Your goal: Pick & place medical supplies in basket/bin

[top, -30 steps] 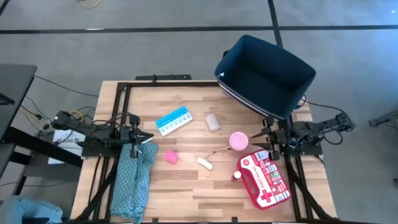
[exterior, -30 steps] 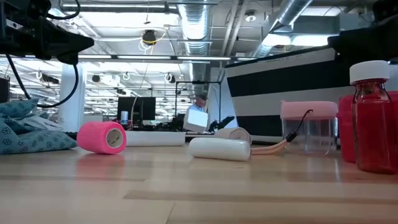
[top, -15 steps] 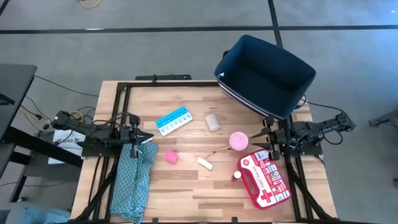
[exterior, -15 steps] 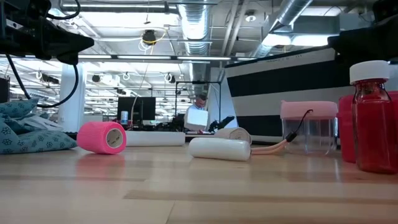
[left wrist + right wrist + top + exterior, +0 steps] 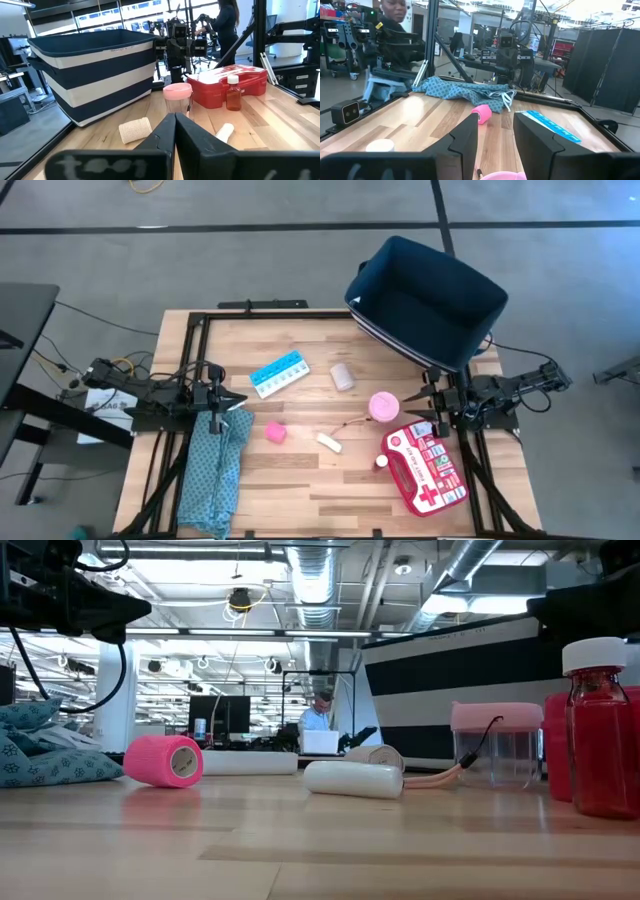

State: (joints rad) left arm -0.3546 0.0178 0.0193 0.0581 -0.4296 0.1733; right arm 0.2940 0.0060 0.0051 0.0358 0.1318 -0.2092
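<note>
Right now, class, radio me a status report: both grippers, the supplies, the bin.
Left gripper shut, empty, at table's left edge. Right gripper open, empty, beside pink round container. Dark navy fabric bin at far right corner. Nothing blocking.

Your wooden table [image 5: 300,480] carries the navy bin [image 5: 428,300] at its far right corner. Spread across the boards you have the blue pill organizer [image 5: 279,374], beige bandage roll [image 5: 343,376], pink tape roll [image 5: 384,406], white stick [image 5: 329,442] and red first aid pouch [image 5: 428,472]. The teal cloth [image 5: 212,470] lies along your left edge.
</note>
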